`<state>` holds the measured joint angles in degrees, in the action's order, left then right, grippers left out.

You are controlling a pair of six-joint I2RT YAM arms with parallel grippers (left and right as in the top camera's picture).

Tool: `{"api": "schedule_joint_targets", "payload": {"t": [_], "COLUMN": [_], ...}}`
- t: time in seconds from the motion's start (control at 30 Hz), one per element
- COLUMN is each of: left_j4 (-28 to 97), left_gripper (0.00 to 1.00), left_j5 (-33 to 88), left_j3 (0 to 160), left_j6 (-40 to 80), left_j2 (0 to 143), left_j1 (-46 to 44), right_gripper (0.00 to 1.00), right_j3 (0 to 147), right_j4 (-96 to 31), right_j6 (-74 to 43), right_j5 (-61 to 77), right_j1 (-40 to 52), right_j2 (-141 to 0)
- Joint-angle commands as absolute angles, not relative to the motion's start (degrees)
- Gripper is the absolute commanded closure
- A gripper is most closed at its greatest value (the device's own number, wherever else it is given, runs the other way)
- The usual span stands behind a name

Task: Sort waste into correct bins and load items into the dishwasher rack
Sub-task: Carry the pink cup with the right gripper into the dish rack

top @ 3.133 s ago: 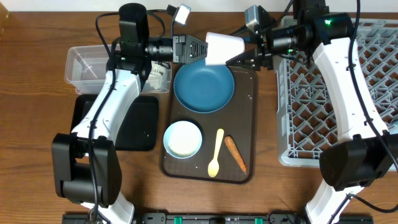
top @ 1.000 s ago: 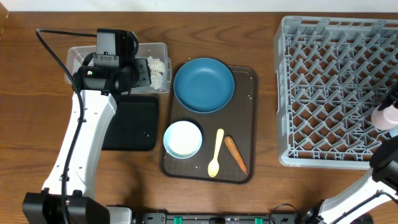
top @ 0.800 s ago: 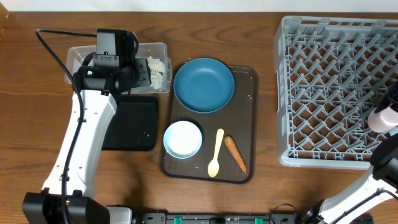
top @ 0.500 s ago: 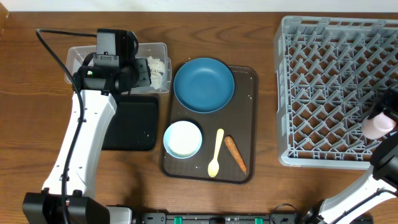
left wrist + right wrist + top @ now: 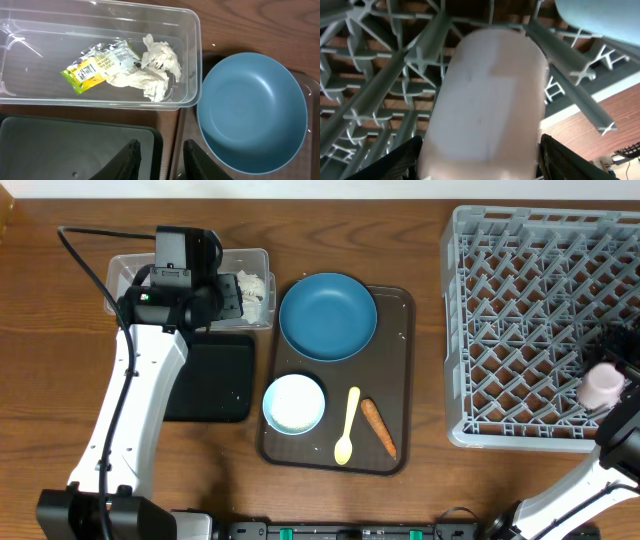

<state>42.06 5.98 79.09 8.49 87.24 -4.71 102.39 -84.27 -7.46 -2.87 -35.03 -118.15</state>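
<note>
The pink-white cup point(image 5: 602, 387) stands upside down, tilted, low in the dishwasher rack point(image 5: 520, 330), near its right front corner. My right gripper point(image 5: 480, 152) straddles that cup point(image 5: 490, 95) with the jaws open; a sliver of gap shows at the right finger point(image 5: 567, 157). My left gripper point(image 5: 161, 145) hangs open and holds nothing, above the clear tub. The clear tub point(image 5: 195, 50) holds the crumpled tissue point(image 5: 155, 70) and the snack wrapper point(image 5: 97, 66). The blue dish point(image 5: 327, 316), white bowl point(image 5: 294, 403), spoon point(image 5: 347, 428) and carrot point(image 5: 378, 427) lie on the brown serving tray point(image 5: 395, 360).
The black tray point(image 5: 215, 380) sits just in front of the clear tub point(image 5: 130, 275), left of the serving tray. Rack pegs point(image 5: 395, 65) crowd round the cup. A pale blue rounded surface point(image 5: 592, 15) shows at the top right of the right wrist view.
The pink-white cup has moved well to the right, into the rack, sinking among the pegs, and the right jaws have widened. The left arm has moved left and down.
</note>
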Motion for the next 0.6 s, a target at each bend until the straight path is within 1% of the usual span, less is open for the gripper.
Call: {"api": "schedule_joint_targets", "payload": {"t": [0.0,0.3,0.47,0.57], "left_j4": [42.2,42.2,42.2,42.2], "left_gripper": [0.69,0.68,0.68,0.68], "left_j5": [5.3,5.3,5.3,5.3], "left_j3": [79.5,79.5,79.5,79.5], "left_j6": [7.4,7.4,7.4,7.4], "left_j2": [87.2,87.2,87.2,87.2], "left_j1": [-4.5,-4.5,-4.5,-4.5], "right_gripper": [0.28,0.28,0.3,0.3], "right_j3": [104.4,112.7,114.5,114.5], "right_j4": [-85.7,-90.7,-91.5,-91.2], "right_j6": [-8.1,-7.6,0.6,1.6], "right_j5": [-2.1,-0.9,9.8,12.5], "right_j1": [-35.2,-35.1,-33.7,-32.2], "right_j2": [-118.4,-118.4,-118.4,-118.4]}}
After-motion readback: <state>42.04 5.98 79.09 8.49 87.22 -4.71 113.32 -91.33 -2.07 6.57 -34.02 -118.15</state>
